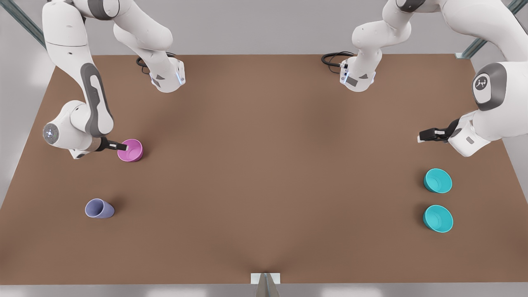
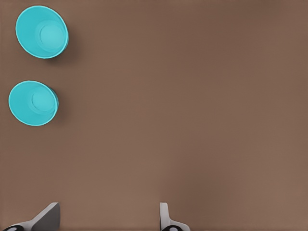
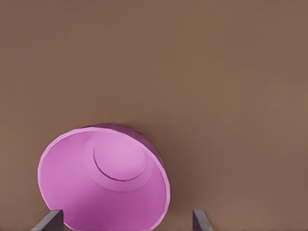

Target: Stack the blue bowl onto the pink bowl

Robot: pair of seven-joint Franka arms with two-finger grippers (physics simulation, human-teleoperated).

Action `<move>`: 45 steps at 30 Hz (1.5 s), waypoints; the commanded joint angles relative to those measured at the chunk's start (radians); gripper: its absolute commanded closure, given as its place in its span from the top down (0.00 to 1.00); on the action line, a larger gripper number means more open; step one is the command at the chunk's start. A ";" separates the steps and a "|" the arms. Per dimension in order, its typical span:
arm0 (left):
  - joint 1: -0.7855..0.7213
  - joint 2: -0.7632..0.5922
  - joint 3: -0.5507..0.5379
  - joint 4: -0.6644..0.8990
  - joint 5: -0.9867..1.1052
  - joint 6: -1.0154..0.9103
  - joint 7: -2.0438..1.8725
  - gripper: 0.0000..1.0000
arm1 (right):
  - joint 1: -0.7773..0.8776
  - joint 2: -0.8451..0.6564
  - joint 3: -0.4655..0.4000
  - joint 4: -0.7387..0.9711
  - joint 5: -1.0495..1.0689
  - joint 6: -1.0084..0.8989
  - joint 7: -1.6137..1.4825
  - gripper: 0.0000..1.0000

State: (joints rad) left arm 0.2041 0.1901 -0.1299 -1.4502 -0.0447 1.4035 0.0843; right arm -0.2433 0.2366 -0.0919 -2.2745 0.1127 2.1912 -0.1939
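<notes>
Smooth turquoise blue bowl (image 1: pixel 438 218) sits lower right, its round twin (image 1: pixel 437 180) above, beneath the open, empty left gripper (image 1: pixel 421 136). Open right gripper (image 1: pixel 123 146) straddles the glossy pink bowl's (image 1: pixel 130 150) rim, left of centre.

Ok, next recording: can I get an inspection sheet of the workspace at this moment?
Surface: brown table.
Job's things: pink bowl at the front view's left; two turquoise bowls at its right, apart, unstacked.
Clutter: lavender cup.
End effectors: right end effector open at the pink bowl's rim; left end effector open, waiting apart from the turquoise bowls.
Cables: black loops at both arm bases.
Surroundings: grey walls, metal struts.
</notes>
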 commanded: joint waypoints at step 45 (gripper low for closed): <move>0.021 0.038 -0.004 -0.038 0.002 0.064 0.009 1.00 | 0.986 0.725 0.012 1.072 0.621 0.312 1.165 0.21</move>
State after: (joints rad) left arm 0.2275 0.2285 -0.1319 -1.4878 -0.0434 1.4500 0.0901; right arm 0.7403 0.9488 -0.0804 -1.2156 0.7360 2.3446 0.3816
